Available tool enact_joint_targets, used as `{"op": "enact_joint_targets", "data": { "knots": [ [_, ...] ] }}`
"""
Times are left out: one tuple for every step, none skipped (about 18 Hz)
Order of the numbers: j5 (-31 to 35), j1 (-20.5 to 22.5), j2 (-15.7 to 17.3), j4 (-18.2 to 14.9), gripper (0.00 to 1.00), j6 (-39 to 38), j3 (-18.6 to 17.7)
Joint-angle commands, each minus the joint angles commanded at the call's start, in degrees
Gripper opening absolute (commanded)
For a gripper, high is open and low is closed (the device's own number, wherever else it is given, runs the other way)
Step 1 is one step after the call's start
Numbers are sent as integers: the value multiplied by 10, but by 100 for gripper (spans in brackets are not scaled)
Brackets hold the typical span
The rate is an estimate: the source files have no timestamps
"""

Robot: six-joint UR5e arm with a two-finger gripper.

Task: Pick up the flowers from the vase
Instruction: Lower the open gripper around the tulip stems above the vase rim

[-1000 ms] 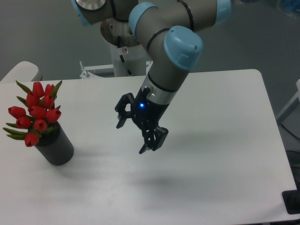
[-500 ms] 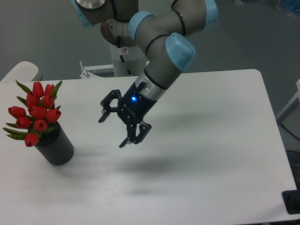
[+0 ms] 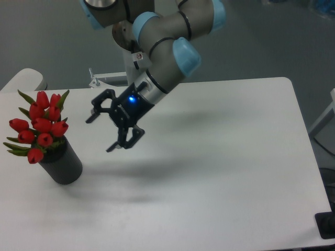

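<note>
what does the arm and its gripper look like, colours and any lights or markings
The arm is built of grey tubular segments with light blue round caps at the joints. The gripper is black, with two jointed fingers, and a small blue light glows on its wrist. A small red-and-white label sits near the base.

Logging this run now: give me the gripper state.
Gripper: open, jaws spread wide, holding nothing, in the air beside the flowers, not touching them.
</note>
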Motion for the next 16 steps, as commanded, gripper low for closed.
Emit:
{"op": "enact_joint_targets", "data": {
  "knots": [
    [-1, -10, -3, 15, 100, 1, -6],
    [-2, -15, -4, 35, 100, 0, -12],
    [-2, -18, -6, 55, 100, 1, -16],
    [-2, -21, -11, 73, 100, 1, -16],
    [-2, -32, -20, 84, 100, 5, -13],
    [-2, -35, -25, 91, 100, 15, -15],
    [-2, -37, -28, 91, 100, 25, -16],
    [-2, -37, -30, 91, 100, 37, -17],
    [-2, -39, -34, 91, 100, 46, -17],
    [-2, -42, -36, 92, 100, 54, -16],
    [-2, -46, -36, 92, 100, 62, -16],
    [-2, -47, -39, 92, 100, 68, -16],
    [-3, -48, -41, 92, 100, 69, -16],
    [-5, -48, -42, 92, 100, 69, -17],
    [-11, -55, -46, 92, 100, 69, -17],
    [-18, -59, -48, 92, 100, 67, -17]
  ]
}}
